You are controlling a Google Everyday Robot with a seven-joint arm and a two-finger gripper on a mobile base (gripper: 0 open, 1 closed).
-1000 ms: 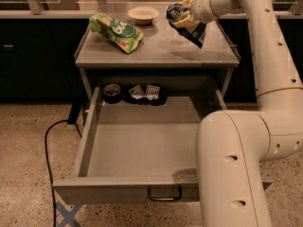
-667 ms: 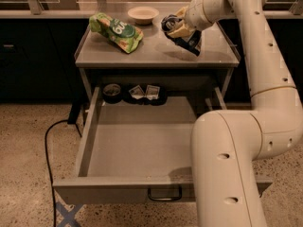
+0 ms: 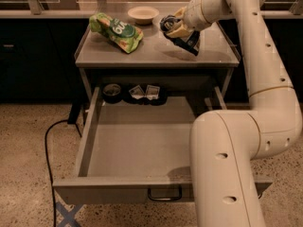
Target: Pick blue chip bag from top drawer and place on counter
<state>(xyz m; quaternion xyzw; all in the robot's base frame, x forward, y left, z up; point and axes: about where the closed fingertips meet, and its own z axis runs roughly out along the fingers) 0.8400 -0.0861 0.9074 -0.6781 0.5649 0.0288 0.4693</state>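
Right of centre at the top, the gripper (image 3: 174,26) clasping the wrinkled dark-blue foil chip bag (image 3: 188,40) hides the bag's top.

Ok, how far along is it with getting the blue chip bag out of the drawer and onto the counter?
Done: the blue chip bag is out of the open top drawer. In hand: the gripper grips the bag over the right side of the counter, close to the surface. Left: set it down, let go and pull the arm back.
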